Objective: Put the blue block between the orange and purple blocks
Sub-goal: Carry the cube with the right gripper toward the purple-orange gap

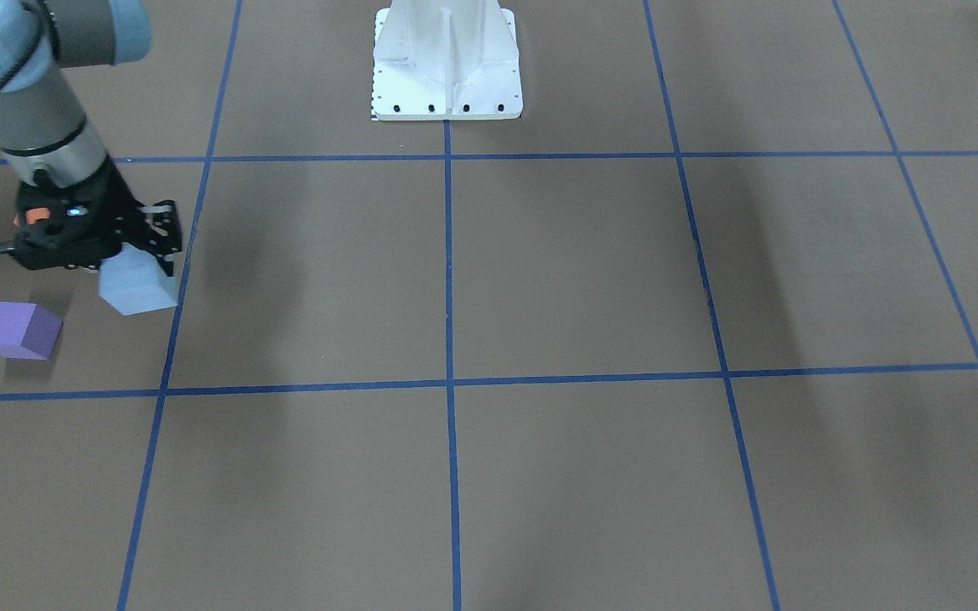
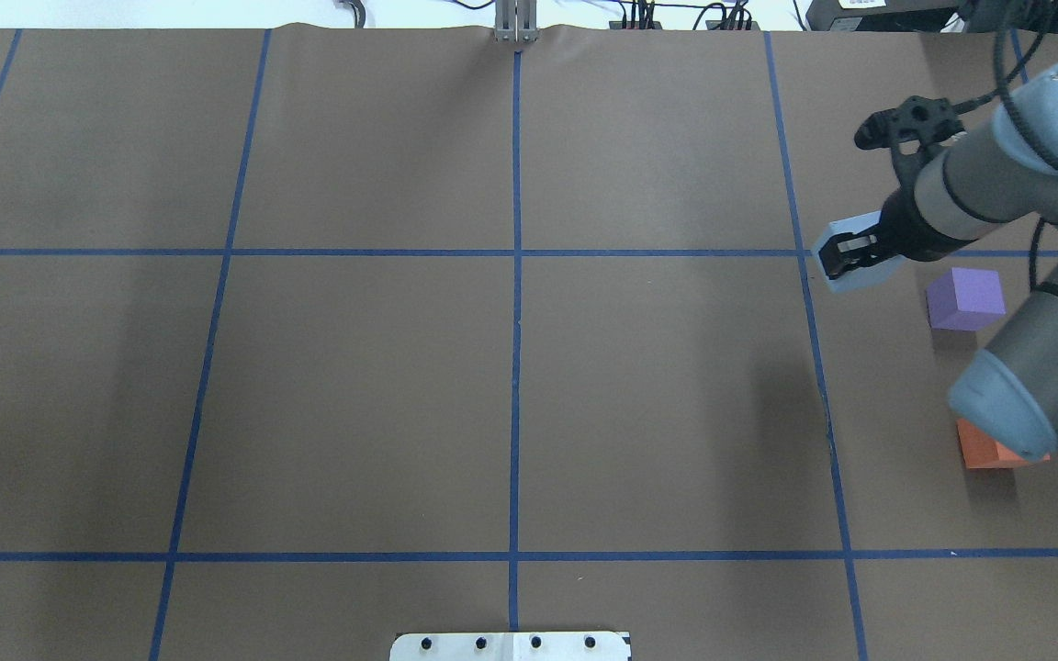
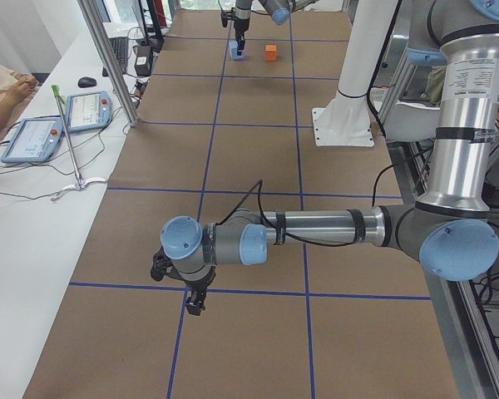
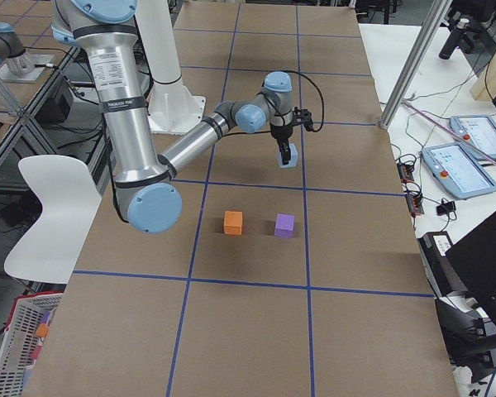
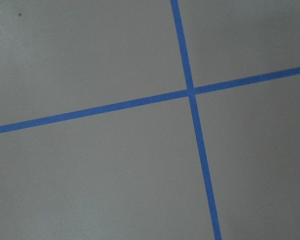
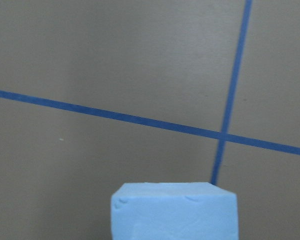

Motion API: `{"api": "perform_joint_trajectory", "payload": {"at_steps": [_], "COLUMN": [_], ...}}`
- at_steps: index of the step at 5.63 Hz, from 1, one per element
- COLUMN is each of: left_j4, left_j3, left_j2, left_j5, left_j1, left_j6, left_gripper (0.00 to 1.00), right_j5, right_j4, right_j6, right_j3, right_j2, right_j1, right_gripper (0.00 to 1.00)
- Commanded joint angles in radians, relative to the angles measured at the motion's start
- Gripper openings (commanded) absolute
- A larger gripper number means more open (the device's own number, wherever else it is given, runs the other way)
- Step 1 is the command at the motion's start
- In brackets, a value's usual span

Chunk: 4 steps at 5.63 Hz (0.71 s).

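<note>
My right gripper (image 2: 852, 255) is shut on the light blue block (image 2: 860, 280) and holds it well clear of the table. The front view shows the blue block (image 1: 139, 287) under the gripper (image 1: 149, 259), and it fills the bottom of the right wrist view (image 6: 174, 212). The purple block (image 2: 965, 298) lies just left of it in the front view. The orange block (image 2: 986, 452) lies nearer the robot, partly hidden by my right arm. In the right side view, orange (image 4: 233, 222) and purple (image 4: 284, 225) sit side by side with a small gap. I cannot tell whether my left gripper (image 3: 193, 303) is open or shut.
The brown table (image 2: 511, 404) carries a grid of blue tape lines. The robot's white base (image 1: 446, 64) stands at the table's middle edge. The left arm (image 3: 316, 233) stretches high over the table's other end. Tablets and cables lie on the side bench (image 3: 41, 137).
</note>
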Motion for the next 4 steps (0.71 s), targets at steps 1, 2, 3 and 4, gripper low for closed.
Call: {"api": "perform_joint_trajectory", "payload": {"at_steps": [1,2,3,4], "left_j4": [-0.001,-0.001,-0.001,-0.001], "left_j3": [-0.007,-0.009,-0.012,-0.012], "left_j2": [0.0,0.0,-0.002,-0.002], "left_j5": [-0.001,-0.001,-0.002,-0.002], "left_j1": [0.0,0.0,0.0,0.0], "left_j6": [-0.003,-0.002,-0.002,-0.002], "left_gripper": [1.0,1.0,1.0,1.0], "right_j5": [0.062,0.054,0.056,0.053], "right_j4": [0.261,0.376,0.625,0.691], "right_j6": [-0.009,0.122,0.211,0.268], "right_j3": [-0.005,-0.064,-0.205,-0.249], "right_j2": [-0.275,-0.308,-0.316,-0.313], "right_j1": [0.077,0.075,0.074,0.069], "right_gripper": [0.17,0.17,0.18,0.18]}}
